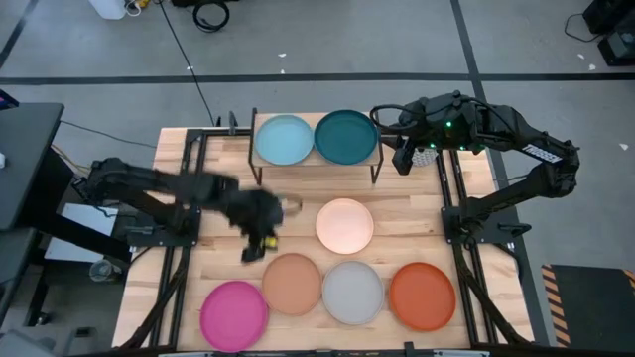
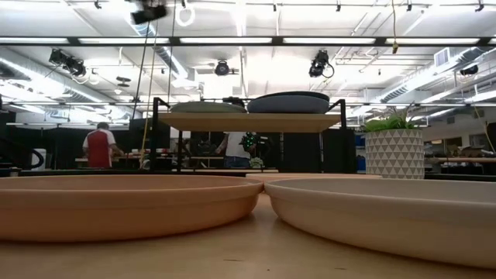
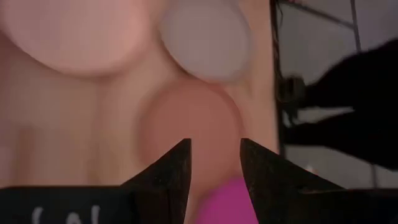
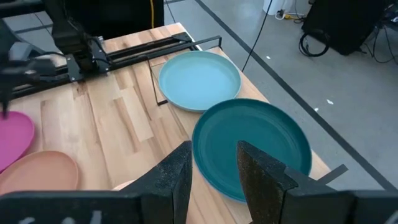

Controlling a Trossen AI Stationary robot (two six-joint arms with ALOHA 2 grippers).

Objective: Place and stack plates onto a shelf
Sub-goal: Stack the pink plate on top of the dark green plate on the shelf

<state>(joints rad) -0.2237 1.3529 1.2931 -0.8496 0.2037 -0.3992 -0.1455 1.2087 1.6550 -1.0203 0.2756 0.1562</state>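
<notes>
The shelf (image 1: 377, 164) stands at the table's far middle. On its top rest the light blue plate (image 1: 285, 139) and the dark teal plate (image 1: 345, 136), side by side. They also show in the right wrist view, light blue (image 4: 199, 79) and teal (image 4: 255, 140). The cream-white (image 1: 344, 225), peach-tan (image 1: 292, 283), grey (image 1: 353, 292), orange (image 1: 423, 295) and magenta (image 1: 234, 315) plates lie flat on the table. The bright blue plate is under the dark teal plate. My left gripper (image 1: 256, 246) is open and empty, above the table left of the cream-white plate. My right gripper (image 1: 405, 159) is open and empty, beside the shelf's right end.
Black arm-base rails (image 1: 189, 188) run along the table's left side, and others (image 1: 451, 188) along its right side. In the low view the peach-tan plate (image 2: 116, 205) and the grey plate (image 2: 387, 213) fill the front. A potted plant (image 2: 395, 151) and people show in the room behind.
</notes>
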